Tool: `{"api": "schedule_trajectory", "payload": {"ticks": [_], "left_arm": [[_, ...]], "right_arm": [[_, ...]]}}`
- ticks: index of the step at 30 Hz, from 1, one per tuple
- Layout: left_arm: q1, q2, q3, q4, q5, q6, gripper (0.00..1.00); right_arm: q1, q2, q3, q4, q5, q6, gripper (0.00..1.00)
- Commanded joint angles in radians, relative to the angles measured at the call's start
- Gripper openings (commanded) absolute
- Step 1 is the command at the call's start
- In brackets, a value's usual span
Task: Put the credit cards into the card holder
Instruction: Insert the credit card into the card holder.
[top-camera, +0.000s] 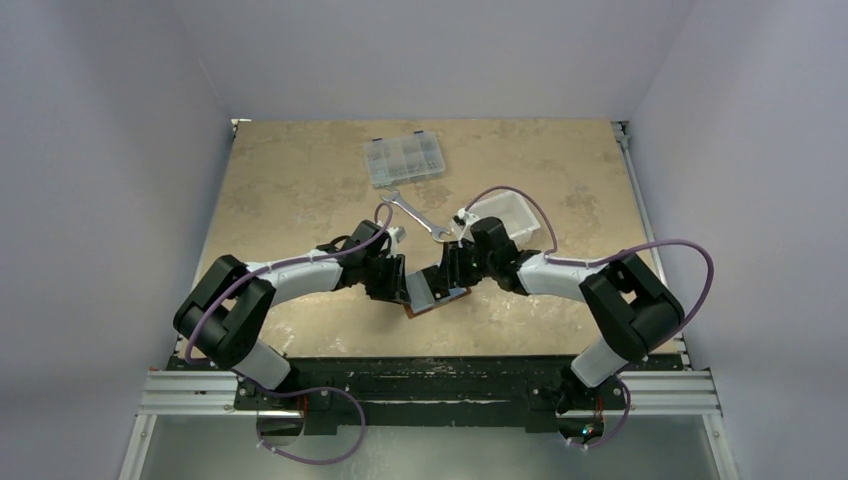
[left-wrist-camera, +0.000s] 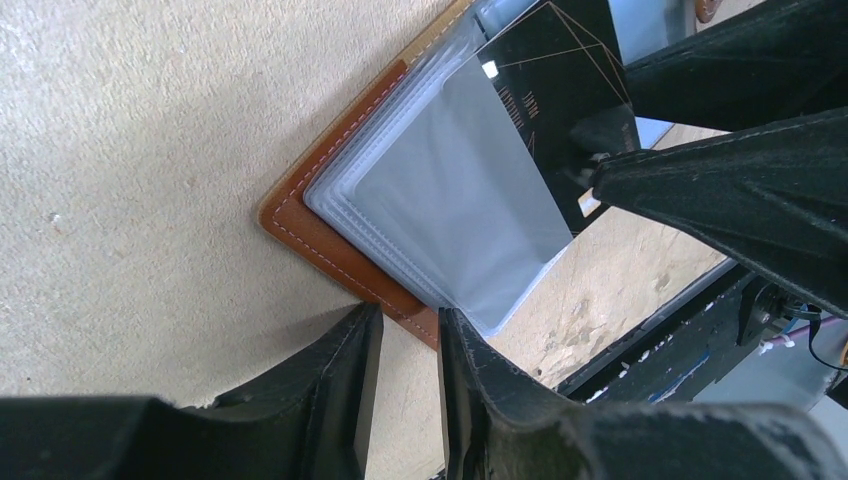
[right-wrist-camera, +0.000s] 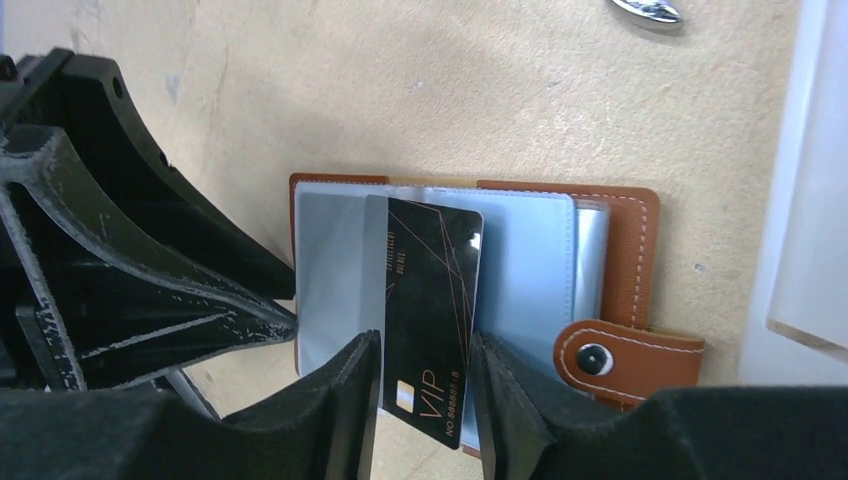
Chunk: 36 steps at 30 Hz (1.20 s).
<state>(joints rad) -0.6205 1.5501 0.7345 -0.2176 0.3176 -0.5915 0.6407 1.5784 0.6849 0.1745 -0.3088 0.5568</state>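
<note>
The brown leather card holder (top-camera: 430, 306) lies open on the table near the front edge, its clear sleeves (right-wrist-camera: 530, 260) facing up and its snap tab (right-wrist-camera: 620, 355) to the right. My right gripper (right-wrist-camera: 425, 345) is opening around a black credit card (right-wrist-camera: 430, 290) with "VIP" lettering. The card's far end lies among the sleeves. My left gripper (left-wrist-camera: 408, 312) has its jaws a narrow gap apart, with its tips at the holder's brown edge (left-wrist-camera: 320, 235). The card also shows in the left wrist view (left-wrist-camera: 555, 90). No other cards are in view.
A silver wrench (top-camera: 415, 213) lies just behind the two grippers. A white plastic bin (top-camera: 500, 215) stands close behind the right gripper and shows in the right wrist view (right-wrist-camera: 810, 170). A clear compartment box (top-camera: 405, 160) sits farther back.
</note>
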Motion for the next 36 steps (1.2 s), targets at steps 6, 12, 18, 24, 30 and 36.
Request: {"api": "schedule_trajectory", "payload": {"ticks": [6,12,18,24,30,36], "left_arm": [[-0.009,0.01,-0.025,-0.03,-0.021,0.0,0.31],[-0.009,0.01,-0.027,-0.021,-0.018,-0.009,0.31],[-0.009,0.0,-0.029,-0.022,-0.017,-0.01,0.31],[-0.009,-0.004,-0.039,-0.012,-0.018,-0.018,0.31],[-0.011,-0.003,-0.052,0.019,0.01,-0.041,0.31],[-0.016,-0.019,-0.051,0.018,0.014,-0.061,0.31]], "right_arm": [[0.018,0.104,0.093,0.057,-0.193,-0.131,0.45],[0.063,0.07,0.031,0.252,-0.339,0.013,0.45],[0.019,0.017,-0.029,0.246,-0.313,0.038,0.46],[0.024,0.023,-0.003,0.123,-0.193,-0.055,0.47],[0.147,0.067,0.032,0.096,-0.042,-0.015,0.47],[0.212,-0.019,0.044,-0.031,0.186,0.06,0.5]]}}
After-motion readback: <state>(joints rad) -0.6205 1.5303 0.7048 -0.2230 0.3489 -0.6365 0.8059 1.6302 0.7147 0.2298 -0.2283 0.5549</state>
